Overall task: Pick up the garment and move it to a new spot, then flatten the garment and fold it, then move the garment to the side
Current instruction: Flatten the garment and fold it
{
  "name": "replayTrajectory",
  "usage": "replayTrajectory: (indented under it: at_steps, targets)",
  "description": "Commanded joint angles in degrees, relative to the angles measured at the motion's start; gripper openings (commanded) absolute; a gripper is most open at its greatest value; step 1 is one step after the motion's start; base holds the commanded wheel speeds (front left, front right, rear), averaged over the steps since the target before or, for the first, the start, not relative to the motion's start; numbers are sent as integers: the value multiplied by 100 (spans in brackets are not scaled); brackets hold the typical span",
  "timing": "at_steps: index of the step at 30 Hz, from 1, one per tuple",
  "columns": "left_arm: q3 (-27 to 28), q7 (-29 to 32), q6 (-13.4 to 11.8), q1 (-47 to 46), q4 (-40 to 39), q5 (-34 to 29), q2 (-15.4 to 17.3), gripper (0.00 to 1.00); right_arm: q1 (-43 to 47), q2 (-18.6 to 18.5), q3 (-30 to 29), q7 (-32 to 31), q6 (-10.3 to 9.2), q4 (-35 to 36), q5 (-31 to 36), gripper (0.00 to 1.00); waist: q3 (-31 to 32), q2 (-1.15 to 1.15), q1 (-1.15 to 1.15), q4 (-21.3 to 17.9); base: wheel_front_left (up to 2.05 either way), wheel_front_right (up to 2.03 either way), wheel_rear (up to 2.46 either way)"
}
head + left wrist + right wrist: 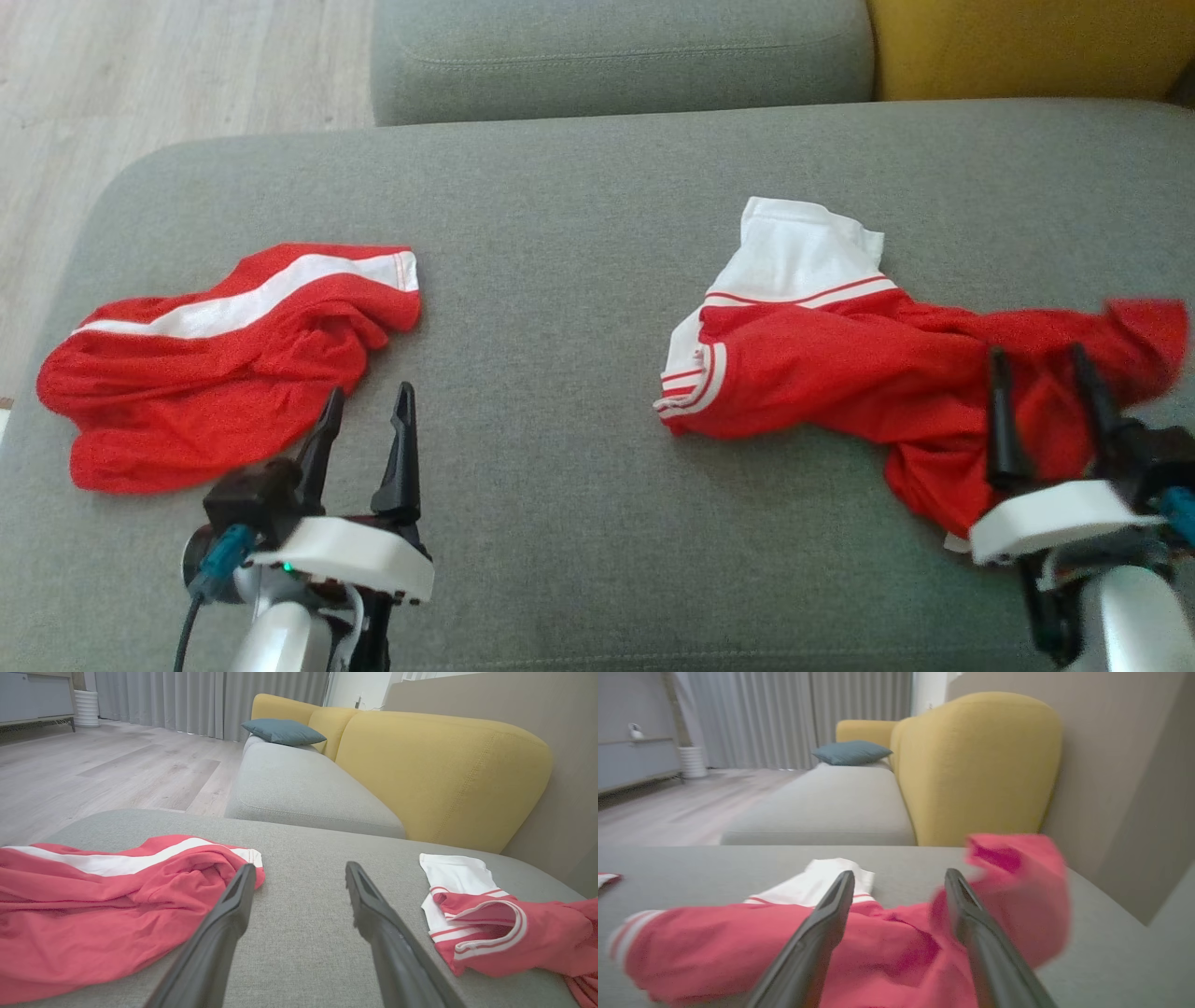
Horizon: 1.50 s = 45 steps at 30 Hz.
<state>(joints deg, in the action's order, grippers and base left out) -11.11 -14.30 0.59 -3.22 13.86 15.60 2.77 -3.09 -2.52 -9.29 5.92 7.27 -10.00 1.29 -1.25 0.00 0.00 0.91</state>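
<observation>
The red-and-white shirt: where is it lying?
Head view: the shirt lies crumpled at the right of the grey cushion, beneath the right tool, apart from the red shorts.

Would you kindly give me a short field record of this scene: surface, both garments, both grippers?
surface: grey fabric sofa cushion
left garment: crumpled red cloth with a white stripe
right garment: crumpled red jersey with white panel and striped cuff
left gripper: open, empty, at the red cloth's edge
right gripper: open, above the jersey
</observation>
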Motion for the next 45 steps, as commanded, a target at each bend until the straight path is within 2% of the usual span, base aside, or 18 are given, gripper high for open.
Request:
replayTrajectory:
  at_steps: [1,6,12,22,26,32,36,39,45]
  targets:
    - [187,-70,28,-290,-170,-57,11,100,-194,-38,279,141,22,229,-89,100,5,0,0,16,0,0,0]
    - [146,-70,11,-298,-190,-44,11,100,-144,-37,883,442,22,254,-437,100,18,0,0,91,0,0,0]
    - [112,-70,-4,-259,-204,-29,11,100,-77,-36,1200,572,22,23,-636,100,8,0,0,194,0,0,0]
    - [61,-70,10,-284,-223,-30,10,100,-372,-36,1224,665,22,-214,-636,100,-133,0,0,349,0,0,0]
    - [3,-70,38,-370,-219,-30,10,100,-871,-36,1023,472,22,-360,-537,100,-288,0,0,467,0,0,0]
    - [-58,-70,80,-520,-207,-14,10,100,-1752,-36,642,-172,22,-849,-124,100,-605,0,0,679,0,0,0]
    - [-142,-70,126,-660,-165,19,10,100,-2505,-71,130,-717,22,-1501,331,100,-877,0,0,895,0,0,0]
    - [-193,-70,145,-763,-137,42,10,100,-2957,-235,-236,-1060,22,-2060,694,100,-1059,0,0,1058,0,0,0]
    - [-207,-70,168,-916,-117,46,10,100,-3585,-441,-716,-1549,22,-3067,954,100,-1334,0,0,1274,0,0,0]
